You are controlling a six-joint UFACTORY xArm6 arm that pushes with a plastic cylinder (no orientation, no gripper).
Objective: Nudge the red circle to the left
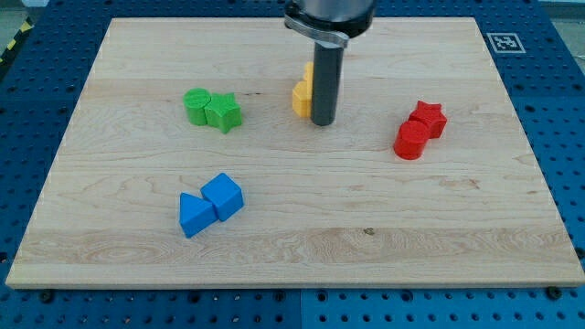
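The red circle (411, 141) sits in the right-centre of the frame on the wooden desk (137, 247), touching the red star (429, 119) just up and to its right. My tip (322, 122) is down near the top-centre, well apart from the circle and to its left — i.e. on the wrong side for a leftward push. The tool is a plain rod w/ no jaws, so there's nothing to spread or press together; it holds nothing.

Right beside the tip, on its left, are the yellow blocks (302, 94), partly hidden behind the rod; can't tell whether the tip touches them, nor their exact shapes. Upper left: 2 green blocks (211, 109) pressed together. Lower left: a blue triangle (194, 216) against a blue cube (223, 196).

Risks from here, as I judge them:
- To get to the circle's right side the tip has to go round it. A straight path rightward would hit the circle and shove it the wrong way.
- The star hugs the circle's upper right, so the approach gap is tight — coming in from above-right likely knocks the star, which then drags or deflects the circle.
- An off-centre contact on a round block makes it roll off diagonally, not cleanly left.
- Pulling away carelessly could bump the yellow blocks.
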